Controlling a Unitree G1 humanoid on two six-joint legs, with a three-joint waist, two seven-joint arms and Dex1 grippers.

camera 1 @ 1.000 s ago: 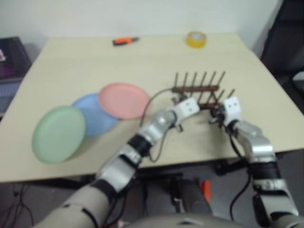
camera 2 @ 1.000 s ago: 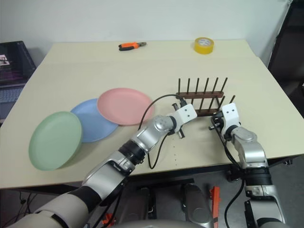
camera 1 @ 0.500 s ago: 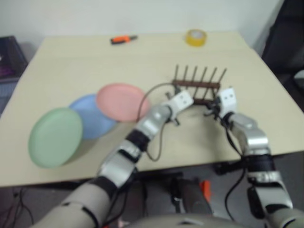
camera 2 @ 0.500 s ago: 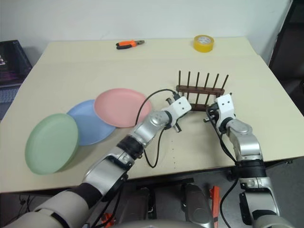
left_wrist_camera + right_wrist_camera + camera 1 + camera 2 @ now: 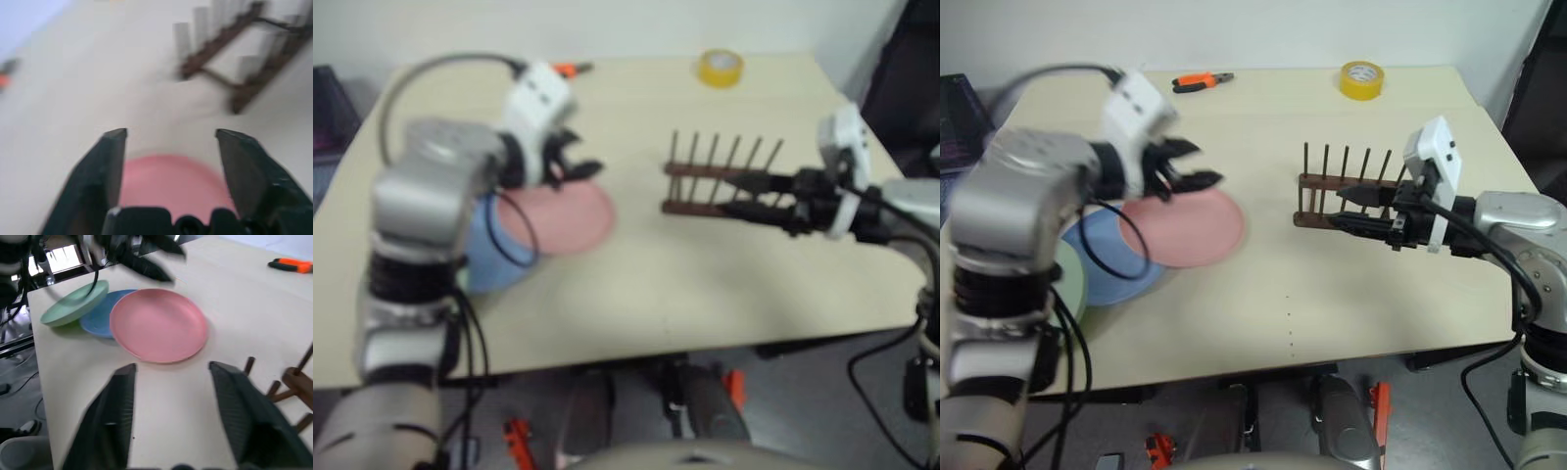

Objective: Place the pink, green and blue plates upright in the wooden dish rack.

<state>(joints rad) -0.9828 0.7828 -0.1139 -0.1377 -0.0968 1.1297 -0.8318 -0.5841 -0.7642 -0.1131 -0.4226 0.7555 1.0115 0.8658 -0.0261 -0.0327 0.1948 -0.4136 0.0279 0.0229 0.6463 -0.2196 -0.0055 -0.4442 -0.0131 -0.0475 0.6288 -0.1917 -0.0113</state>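
Two grippers are up over the table (image 5: pixel 1263 323), and both stand with fingers spread and nothing between them. Left gripper (image 5: pixel 1193 164) hangs above the far edge of the pink plate (image 5: pixel 1180 227), its two black fingers wide apart and aimed toward the rack side. Right gripper (image 5: pixel 1351 208) reaches in level from the right, fingers parted, tips at the near rail of the wooden dish rack (image 5: pixel 1351 191) — whether they touch the wood I cannot tell.

Nearest the front edge, on the left, sits the green plate (image 5: pixel 73 303), mostly hidden behind the left arm in the head views. It lies tilted, one rim propped on the blue plate (image 5: pixel 1102 259). Blue plate lies flat, and the pink plate overlaps its right side (pink on top, flat on the table).

Right of the plates, well apart from them, the rack stands with no plates in it — long axis running left to right, pegs pointing straight up in two rows.

Farther back: a yellow tape roll (image 5: pixel 1361 78) behind the rack, and orange-handled pliers (image 5: pixel 1197 81) off to its left at the far edge.
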